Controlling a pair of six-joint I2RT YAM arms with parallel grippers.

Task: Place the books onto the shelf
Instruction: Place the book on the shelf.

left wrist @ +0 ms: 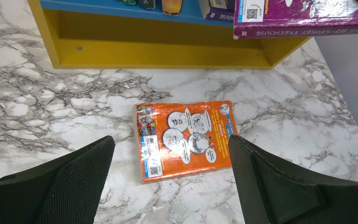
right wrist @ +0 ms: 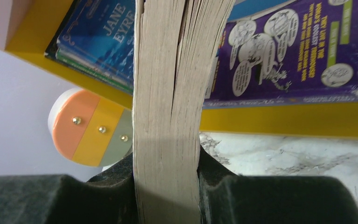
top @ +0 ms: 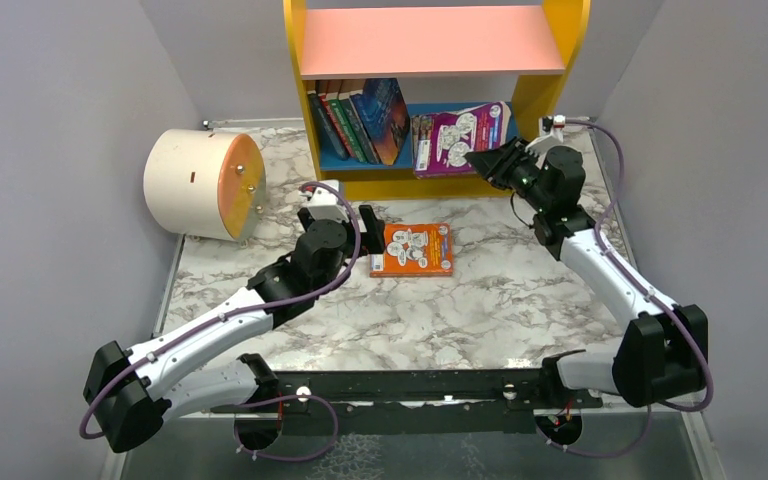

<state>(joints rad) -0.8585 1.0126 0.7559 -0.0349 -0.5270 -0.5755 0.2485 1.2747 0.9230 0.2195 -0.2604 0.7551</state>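
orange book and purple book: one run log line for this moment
left hand: open near orange book flat on table | right hand: shut on purple book at shelf lower board

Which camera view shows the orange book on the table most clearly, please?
The left wrist view: the orange book lies flat, nearly its whole cover visible between the open left fingers. The top external view shows it smaller, near those fingers. The right wrist view misses it.
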